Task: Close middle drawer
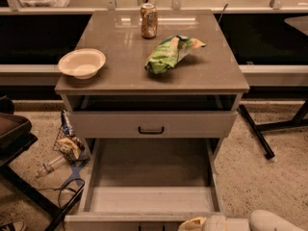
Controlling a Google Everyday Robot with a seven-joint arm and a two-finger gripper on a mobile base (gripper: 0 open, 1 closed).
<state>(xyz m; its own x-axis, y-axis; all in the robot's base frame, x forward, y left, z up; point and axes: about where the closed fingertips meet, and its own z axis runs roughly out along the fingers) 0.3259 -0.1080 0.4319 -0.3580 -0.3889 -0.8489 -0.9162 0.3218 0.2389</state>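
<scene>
The middle drawer (149, 177) is pulled far out toward me, showing its long, shallow, plain grey tray with nothing in it. Its front panel (120, 221) lies along the bottom edge of the camera view, and only a hint of the dark handle shows. Above it sits the other grey drawer (110, 124) with a taller front and a black loop handle (150, 129), nearly pushed in. My gripper (211, 223) is a cream and white shape at the bottom right, right at the front panel of the pulled-out drawer.
On the cabinet top (120, 71) stand a white bowl (82, 63), a soda can (148, 20) and a green chip bag (171, 53). Litter and a bottle (65, 150) lie on the floor at left, next to a dark chair (12, 134). A black table leg (255, 131) is at right.
</scene>
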